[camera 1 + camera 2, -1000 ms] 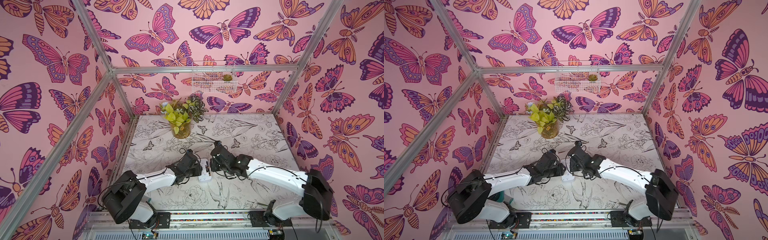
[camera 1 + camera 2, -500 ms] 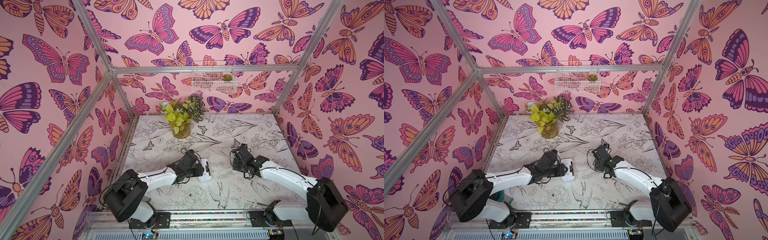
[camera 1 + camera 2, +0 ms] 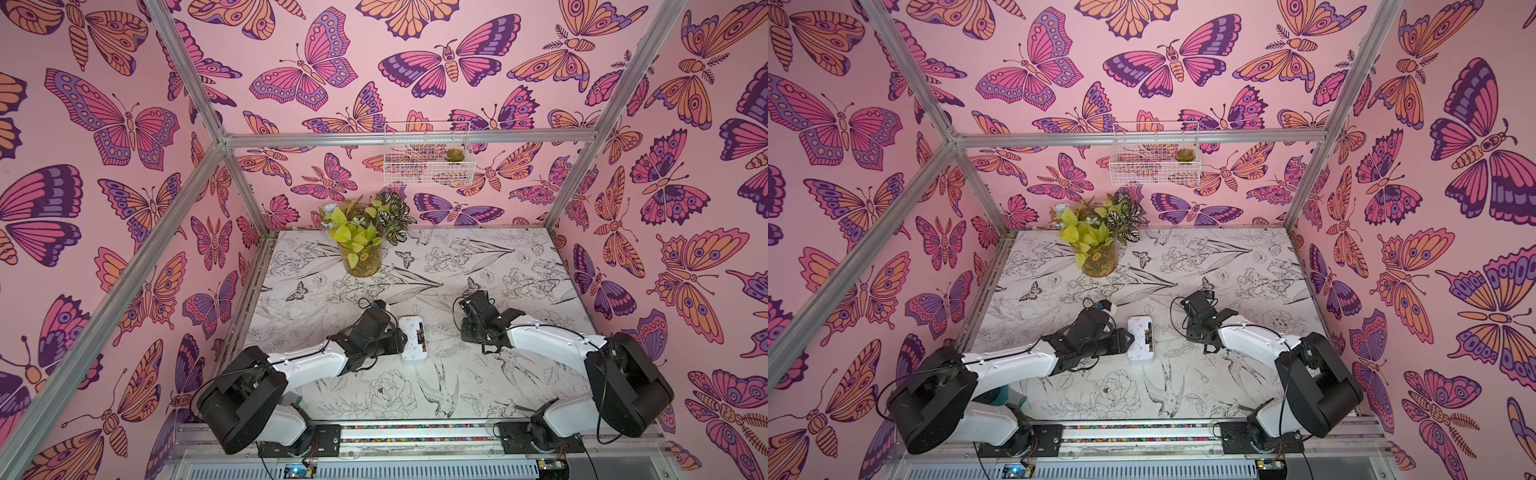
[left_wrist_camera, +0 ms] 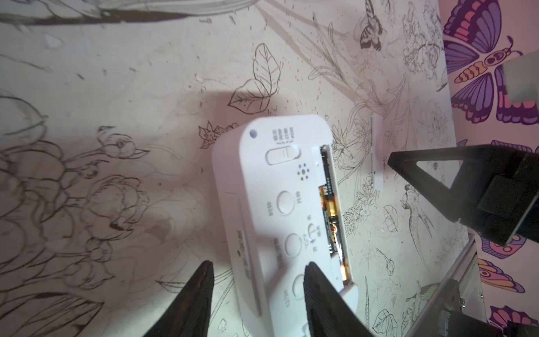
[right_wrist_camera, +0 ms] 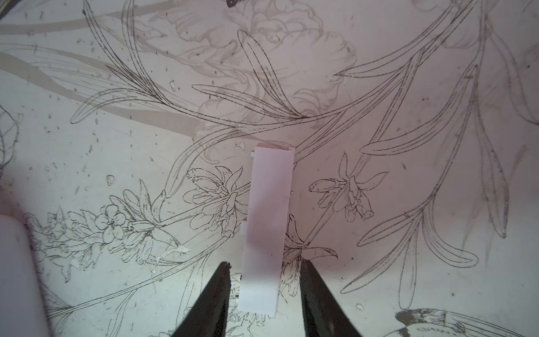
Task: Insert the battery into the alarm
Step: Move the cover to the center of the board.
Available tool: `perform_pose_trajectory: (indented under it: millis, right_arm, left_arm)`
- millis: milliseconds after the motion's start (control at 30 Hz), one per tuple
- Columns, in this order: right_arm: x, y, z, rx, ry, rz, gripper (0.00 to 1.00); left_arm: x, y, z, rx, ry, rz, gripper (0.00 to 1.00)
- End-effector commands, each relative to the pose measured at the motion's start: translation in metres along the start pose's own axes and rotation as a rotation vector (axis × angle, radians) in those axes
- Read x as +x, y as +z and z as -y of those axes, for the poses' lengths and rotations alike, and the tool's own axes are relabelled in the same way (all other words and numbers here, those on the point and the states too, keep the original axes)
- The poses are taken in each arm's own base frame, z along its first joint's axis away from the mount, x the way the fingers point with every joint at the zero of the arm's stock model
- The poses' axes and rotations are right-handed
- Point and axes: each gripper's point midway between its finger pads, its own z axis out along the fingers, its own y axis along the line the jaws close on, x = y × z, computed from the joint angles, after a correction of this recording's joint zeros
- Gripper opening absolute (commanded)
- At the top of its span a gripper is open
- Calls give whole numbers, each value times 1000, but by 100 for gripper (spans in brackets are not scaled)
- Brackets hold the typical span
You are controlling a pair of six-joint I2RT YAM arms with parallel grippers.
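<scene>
White alarm (image 3: 411,340): back up on the table (image 3: 498,257), battery (image 4: 332,216) in its open slot.
Change: right gripper (image 5: 264,264) has left the alarm, now spread over the loose cover strip (image 5: 268,218).
Hold: left gripper (image 4: 259,264) jaws apart astride the alarm; clamped or bracing, cannot tell.
Meaning: battery seems in; cover next.

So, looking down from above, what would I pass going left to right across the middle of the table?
left arm → alarm → right arm. The potted plant stands farther back, off that line.
</scene>
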Motion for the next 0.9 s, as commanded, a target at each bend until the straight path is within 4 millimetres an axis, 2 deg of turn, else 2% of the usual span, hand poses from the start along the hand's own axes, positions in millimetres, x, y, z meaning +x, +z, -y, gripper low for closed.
perform_pose_trajectory:
  millis: [0, 233, 867]
  right_arm:
    - [-3, 4, -5, -16, 4, -10, 41]
    - [4, 9, 3, -2, 25, -24, 40]
    - [23, 28, 9, 14, 22, -80, 34]
  left_arm:
    - [-5, -9, -10, -40, -10, 42, 52]
    - [-9, -26, -5, -4, -40, 89, 52]
    - [-4, -39, -6, 32, -89, 109, 52]
